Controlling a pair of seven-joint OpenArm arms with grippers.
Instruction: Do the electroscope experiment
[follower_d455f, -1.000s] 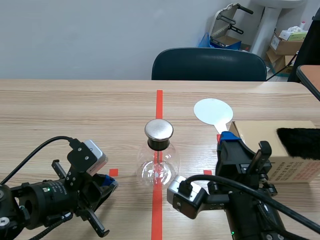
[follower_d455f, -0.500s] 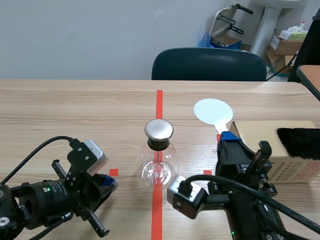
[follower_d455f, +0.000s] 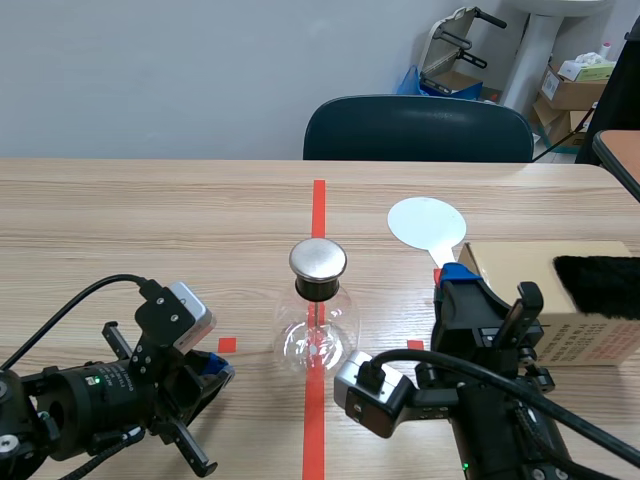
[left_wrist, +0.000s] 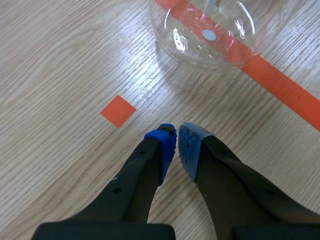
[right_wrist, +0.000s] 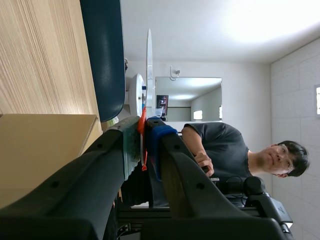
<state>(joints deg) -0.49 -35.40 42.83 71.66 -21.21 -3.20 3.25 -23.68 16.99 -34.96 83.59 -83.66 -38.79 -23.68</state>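
My left pincer (left_wrist: 176, 136): shut tight, empty, over wooden tabletop (follower_d455f: 150, 220).
Clear glass flask with metal cap (follower_d455f: 318, 305): at my 1 o'clock.
My right pincer (right_wrist: 144, 132): clamps white round disc (follower_d455f: 426, 221) by red handle (right_wrist: 142, 120).

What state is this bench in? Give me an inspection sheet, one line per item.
Surface: wooden table, orange-red tape marks.
Job's things: glass electroscope upright on the centre tape; white disc paddle held; black fur on the box.
Clutter: cardboard box.
Grippers: left gripper shut on nothing, low over the table; right gripper shut on the white disc paddle.
Cables: black cable at the left arm.
Surroundings: chair, a person beyond.
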